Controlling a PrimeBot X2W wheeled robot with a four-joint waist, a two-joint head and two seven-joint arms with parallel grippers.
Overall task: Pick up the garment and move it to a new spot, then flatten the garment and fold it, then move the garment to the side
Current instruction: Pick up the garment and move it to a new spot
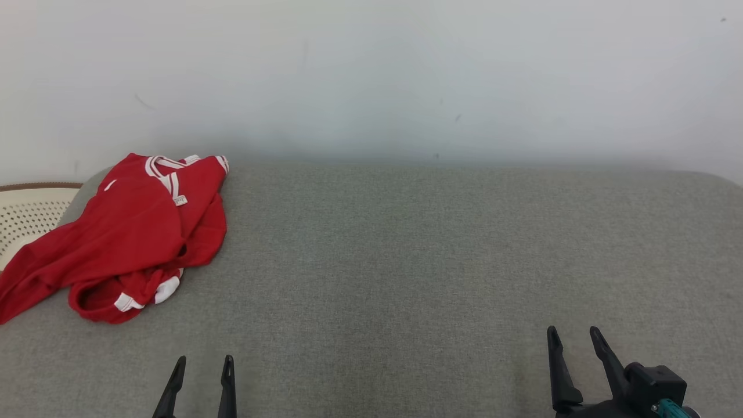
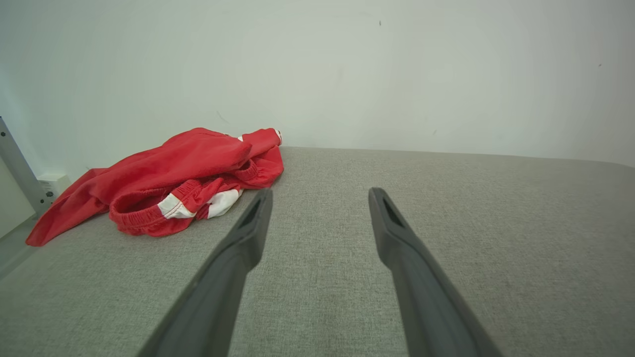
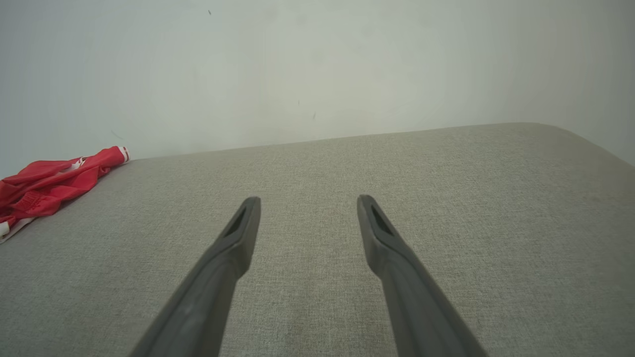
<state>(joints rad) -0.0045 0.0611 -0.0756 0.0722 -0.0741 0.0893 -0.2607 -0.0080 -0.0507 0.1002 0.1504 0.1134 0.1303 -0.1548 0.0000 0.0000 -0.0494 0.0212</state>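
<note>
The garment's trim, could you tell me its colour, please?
White trim on a red garment; clearest in the left wrist view.

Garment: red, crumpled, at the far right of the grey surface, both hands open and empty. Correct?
One error. The red garment lies crumpled at the far left of the grey surface, not the far right, as the head view shows. The rest holds: the left hand and the right hand are open and empty.
</note>
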